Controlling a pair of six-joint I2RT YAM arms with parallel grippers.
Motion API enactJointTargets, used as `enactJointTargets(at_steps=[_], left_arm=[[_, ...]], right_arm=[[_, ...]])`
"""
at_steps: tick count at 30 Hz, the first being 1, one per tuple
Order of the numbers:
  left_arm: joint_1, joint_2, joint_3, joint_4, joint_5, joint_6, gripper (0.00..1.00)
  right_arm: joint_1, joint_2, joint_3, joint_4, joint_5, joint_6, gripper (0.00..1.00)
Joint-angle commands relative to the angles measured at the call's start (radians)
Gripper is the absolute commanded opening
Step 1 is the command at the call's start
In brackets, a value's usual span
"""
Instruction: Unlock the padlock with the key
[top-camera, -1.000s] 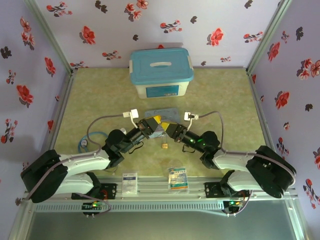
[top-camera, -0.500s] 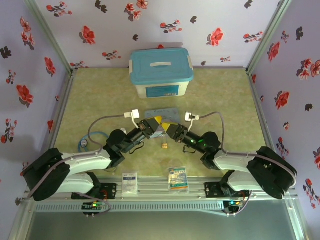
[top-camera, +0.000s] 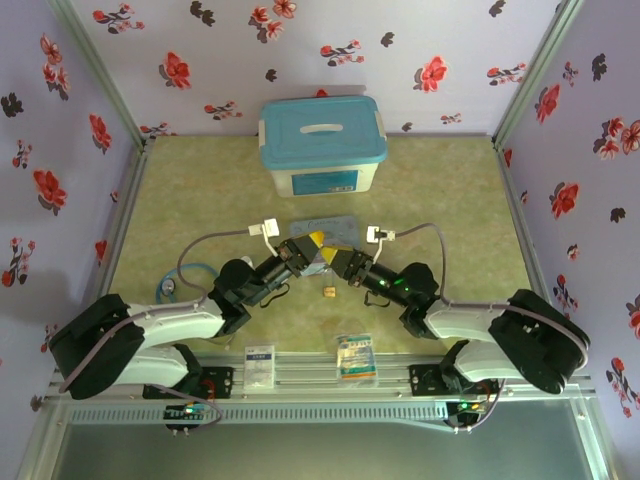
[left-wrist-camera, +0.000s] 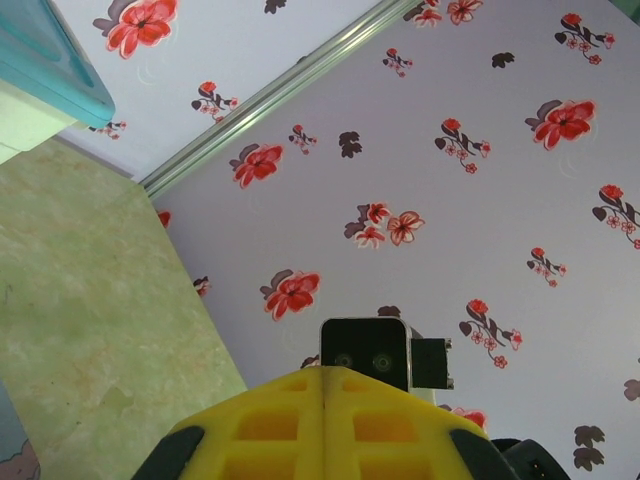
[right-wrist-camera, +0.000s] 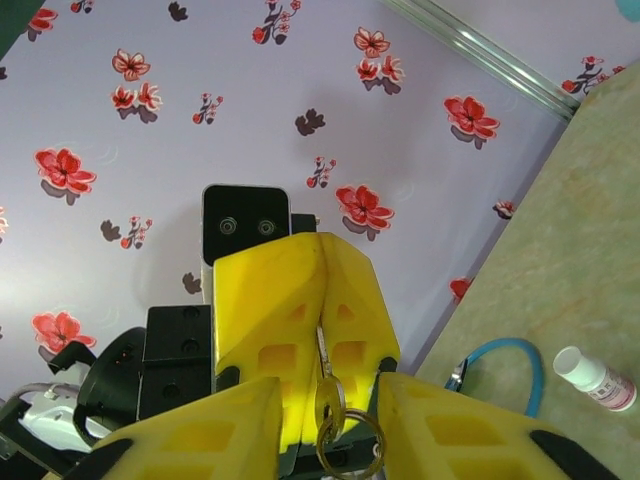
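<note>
While left claw (left-wrist-camera: 323, 376) pinches key (right-wrist-camera: 322, 350) — blade hidden — right claw (right-wrist-camera: 330, 386) narrowly parted.

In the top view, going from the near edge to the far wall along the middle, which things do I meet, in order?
First the small printed packet, then the brass padlock, then the white box with blue lid.

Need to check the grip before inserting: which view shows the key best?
Right wrist: the key sits pinched in the shut left gripper, ring dangling. Top external: too small to tell. Left wrist: its fingers hide it.
</note>
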Motion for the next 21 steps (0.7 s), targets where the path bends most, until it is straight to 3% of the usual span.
enactJointTargets(at_steps=[1, 7, 15, 18, 20, 21], left_arm=[[-0.001, 0.013, 0.004, 0.05, -0.019, -0.002, 0.0], [-0.004, 0.016, 0.002, 0.049, -0.016, -0.003, 0.0], [-0.009, 0.022, -0.001, 0.052, -0.022, 0.003, 0.0], [-0.009, 0.015, -0.007, 0.047, -0.031, 0.01, 0.22], [-0.007, -0.001, -0.016, 0.039, -0.053, 0.018, 0.47], [-0.005, -0.01, -0.018, 0.033, -0.055, 0.023, 0.53]], right_arm=[[0.006, -0.027, -0.009, 0.036, 0.015, -0.02, 0.2], [0.006, -0.037, -0.004, 0.036, 0.009, -0.024, 0.01], [0.006, -0.044, -0.015, 0.036, 0.02, -0.027, 0.0], [0.005, -0.053, -0.03, 0.036, 0.025, -0.03, 0.0], [0.002, -0.06, -0.045, 0.036, 0.026, -0.032, 0.0], [-0.003, -0.064, -0.053, 0.032, 0.022, -0.03, 0.0]])
